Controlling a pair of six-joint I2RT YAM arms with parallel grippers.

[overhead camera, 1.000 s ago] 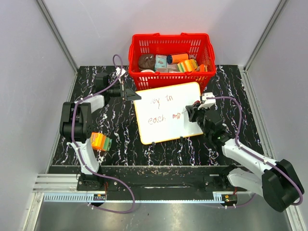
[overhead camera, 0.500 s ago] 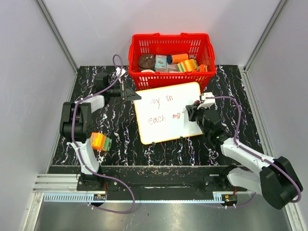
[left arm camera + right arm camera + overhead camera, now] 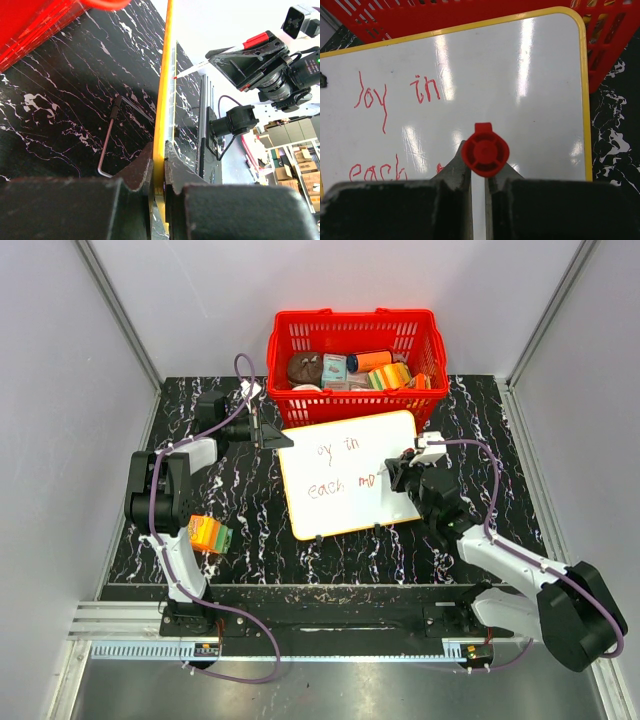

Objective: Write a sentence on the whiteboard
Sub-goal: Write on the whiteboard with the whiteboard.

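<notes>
The whiteboard [image 3: 372, 437] lies tilted on the dark table in front of the basket. On it the sentence [image 3: 334, 448] reads "joy in" in thin red marker, with "each" and a couple more letters on the line below. My left gripper [image 3: 284, 440] is shut on the board's yellow rim [image 3: 163, 100] at its left corner. My right gripper [image 3: 394, 473] is shut on a red marker [image 3: 485, 151], seen end-on over the board [image 3: 530, 75]. In the left wrist view the marker's tip [image 3: 176, 77] touches the board's face.
A red basket [image 3: 357, 348] full of small items stands just behind the board. An orange and green box [image 3: 209, 534] sits beside the left arm. A bent metal stand leg of the board is behind it. Grey walls close in both sides.
My right gripper has shifted slightly with the marker at the end of the second line, where a small stroke has been added. The left gripper and the board have stayed still.
</notes>
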